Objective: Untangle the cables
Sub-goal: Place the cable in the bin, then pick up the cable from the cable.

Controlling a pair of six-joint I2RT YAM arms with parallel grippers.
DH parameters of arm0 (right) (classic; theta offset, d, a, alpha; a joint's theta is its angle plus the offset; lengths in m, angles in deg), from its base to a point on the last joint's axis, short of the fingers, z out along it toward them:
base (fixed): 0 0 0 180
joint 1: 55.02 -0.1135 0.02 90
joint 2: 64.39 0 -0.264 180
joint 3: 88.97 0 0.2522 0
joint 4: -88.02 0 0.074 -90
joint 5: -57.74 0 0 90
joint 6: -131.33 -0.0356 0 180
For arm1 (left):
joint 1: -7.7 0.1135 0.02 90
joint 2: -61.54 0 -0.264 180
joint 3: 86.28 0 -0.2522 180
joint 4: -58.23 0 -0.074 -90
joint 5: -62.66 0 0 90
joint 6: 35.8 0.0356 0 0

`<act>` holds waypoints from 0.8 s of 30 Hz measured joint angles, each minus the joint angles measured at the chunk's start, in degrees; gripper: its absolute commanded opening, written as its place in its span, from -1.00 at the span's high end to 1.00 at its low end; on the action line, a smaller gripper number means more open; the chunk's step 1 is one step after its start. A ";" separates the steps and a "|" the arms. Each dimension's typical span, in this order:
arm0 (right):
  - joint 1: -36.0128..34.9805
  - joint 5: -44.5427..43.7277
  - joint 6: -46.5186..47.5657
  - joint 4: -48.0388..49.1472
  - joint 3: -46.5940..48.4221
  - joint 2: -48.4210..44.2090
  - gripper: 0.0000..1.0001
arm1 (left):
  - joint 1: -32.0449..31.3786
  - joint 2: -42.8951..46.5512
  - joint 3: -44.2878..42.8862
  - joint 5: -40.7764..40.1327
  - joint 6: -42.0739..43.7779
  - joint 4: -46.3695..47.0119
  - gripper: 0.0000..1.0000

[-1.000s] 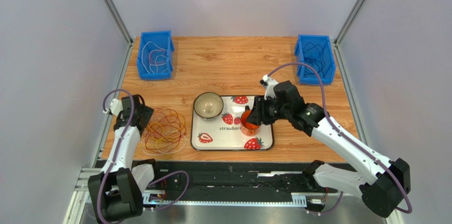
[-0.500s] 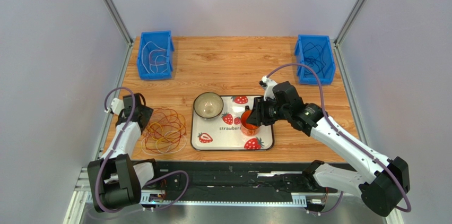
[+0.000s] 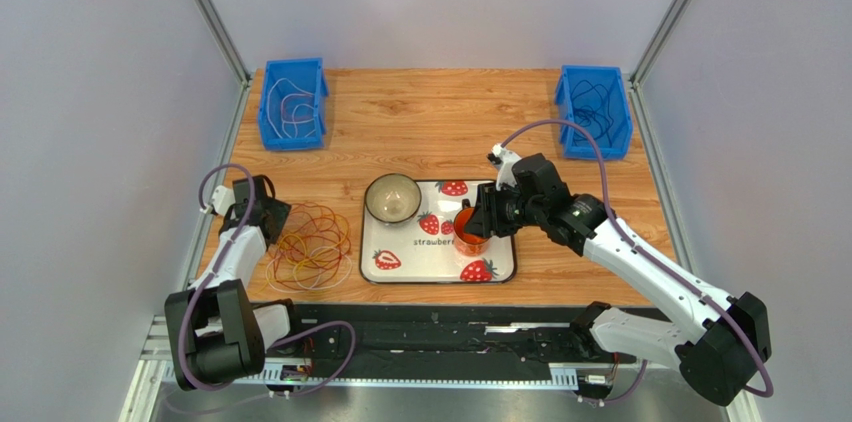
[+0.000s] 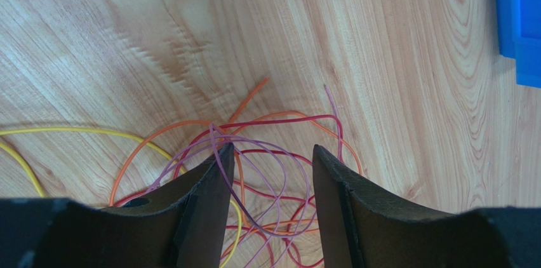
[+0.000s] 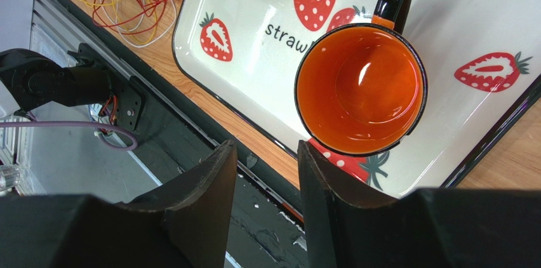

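Note:
The cables (image 3: 310, 245) lie in a loose tangle of yellow, orange, red, purple and white loops on the wooden table, left of the tray. My left gripper (image 3: 272, 214) is at the pile's left edge. In the left wrist view it (image 4: 272, 148) stands open just over the wires. Purple loops (image 4: 279, 173) and red ones run between its fingers, and one purple strand crosses the left fingertip (image 4: 223, 154). My right gripper (image 5: 267, 145) is open with nothing between its fingers, well above the tray's right side beside an orange mug (image 5: 360, 87).
A strawberry-print tray (image 3: 430, 260) holds a bowl (image 3: 392, 198) and the orange mug (image 3: 468, 232). A blue bin (image 3: 292, 102) at the back left holds white wires. Another blue bin (image 3: 594, 110) at the back right holds dark ones. A black rail runs along the table's near edge.
My left gripper's jaws have come closer together over the wires and the left arm has shifted slightly. The right arm has not moved.

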 measured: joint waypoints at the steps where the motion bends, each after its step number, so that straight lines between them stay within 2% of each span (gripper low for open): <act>1: 0.00 0.00 0.00 0.00 0.00 0.00 0.12 | 0.02 0.04 0.00 0.24 -0.04 -0.13 -0.16; 5: -0.04 0.00 0.00 0.00 0.00 0.04 0.12 | 0.02 1.03 0.00 0.55 0.00 -1.25 -0.11; 8: -0.07 0.00 0.00 0.04 0.00 0.04 0.12 | 0.04 2.19 0.00 -0.07 0.35 -1.49 0.03; 18: -0.07 0.00 -0.02 0.20 0.00 0.52 0.12 | 0.07 -1.53 -0.02 -0.76 1.97 -1.03 0.03; 20: -0.07 0.00 0.00 0.20 -0.02 0.63 0.12 | 0.04 -1.81 -0.02 -0.55 1.99 -1.03 0.11; 24: -0.07 0.00 -0.02 0.22 -0.02 0.83 0.12 | 0.07 -1.90 -0.04 -0.31 1.97 -0.44 0.41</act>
